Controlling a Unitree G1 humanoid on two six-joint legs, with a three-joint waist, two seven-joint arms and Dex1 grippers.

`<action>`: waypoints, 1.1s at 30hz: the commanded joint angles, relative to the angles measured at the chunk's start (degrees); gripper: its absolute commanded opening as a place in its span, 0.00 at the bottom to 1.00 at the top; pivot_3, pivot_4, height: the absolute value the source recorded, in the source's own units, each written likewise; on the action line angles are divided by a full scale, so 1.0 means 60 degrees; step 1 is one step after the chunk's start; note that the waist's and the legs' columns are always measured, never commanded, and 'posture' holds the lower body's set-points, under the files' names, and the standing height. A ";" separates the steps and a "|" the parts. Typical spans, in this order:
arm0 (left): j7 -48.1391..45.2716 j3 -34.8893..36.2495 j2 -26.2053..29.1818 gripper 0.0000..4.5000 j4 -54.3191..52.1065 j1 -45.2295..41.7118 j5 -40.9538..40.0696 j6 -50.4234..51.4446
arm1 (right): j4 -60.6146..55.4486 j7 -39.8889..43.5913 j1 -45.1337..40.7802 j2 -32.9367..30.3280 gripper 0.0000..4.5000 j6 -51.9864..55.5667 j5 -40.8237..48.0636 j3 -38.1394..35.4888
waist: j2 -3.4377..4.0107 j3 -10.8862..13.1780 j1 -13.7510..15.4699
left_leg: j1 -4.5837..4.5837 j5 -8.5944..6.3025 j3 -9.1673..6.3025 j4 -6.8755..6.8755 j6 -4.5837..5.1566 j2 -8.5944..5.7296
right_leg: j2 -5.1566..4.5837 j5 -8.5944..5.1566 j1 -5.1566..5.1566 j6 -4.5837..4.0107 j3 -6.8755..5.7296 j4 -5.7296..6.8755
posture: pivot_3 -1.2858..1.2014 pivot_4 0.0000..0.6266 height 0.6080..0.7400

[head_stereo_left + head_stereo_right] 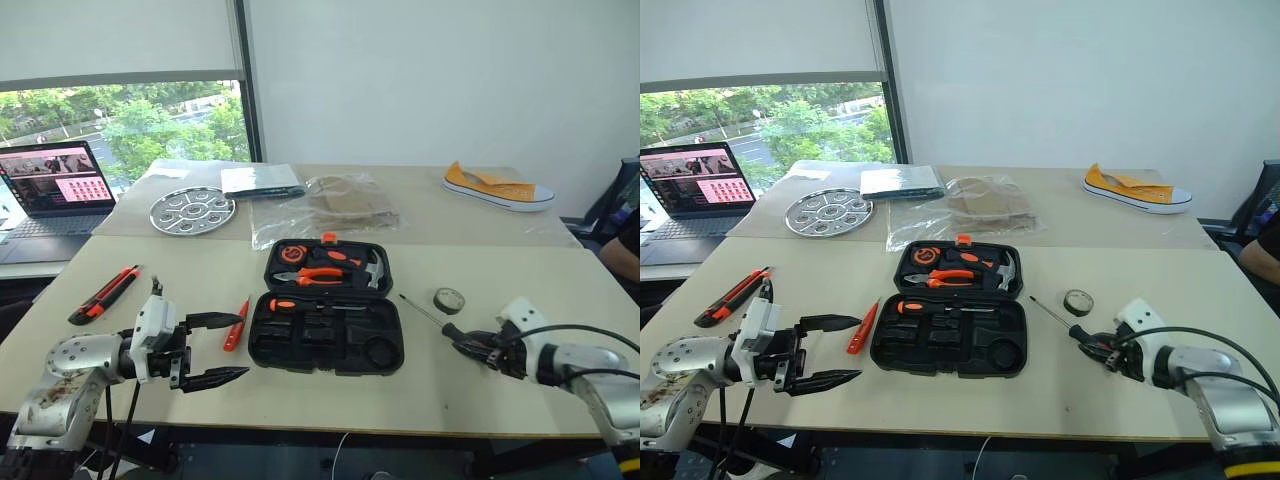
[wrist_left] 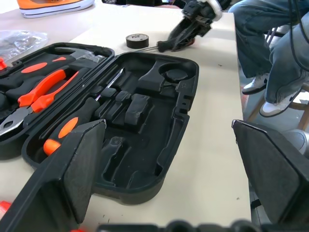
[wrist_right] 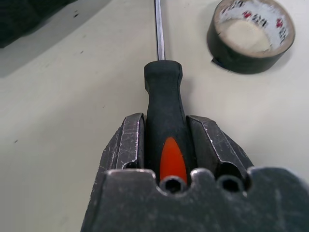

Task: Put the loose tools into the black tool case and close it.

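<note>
At the lower right of the frame the right gripper (image 3: 165,133) has its jaws clamped on a screwdriver (image 3: 163,104) lying beside the tape roll (image 1: 449,299), so next, I'd say, comes lifting it to the open case (image 1: 388,340) at centre, while the left gripper (image 1: 228,348) waits wide open.

Small red marks are printed inside the core of the dark tape roll (image 3: 251,35); none can be read.

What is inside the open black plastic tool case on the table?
The black tool case holds orange-handled pliers and a small hammer in its lid, one screwdriver in its base; a round tape measure also sits in the lid.
</note>
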 commanded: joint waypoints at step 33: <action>0.0781 0.0814 -0.0300 1.00 0.0292 0.1045 0.0121 -0.0496 | 0.1733 0.2926 -0.6884 0.2136 0.23 -0.0257 -0.2704 0.5529 | -0.0006 0.0015 -0.0153 | -0.0288 0.0069 0.0026 0.0022 -0.0127 -0.0015 | -0.0047 0.0066 -0.0328 -0.0032 -0.0137 0.0037 | 0.52 0.24 1.00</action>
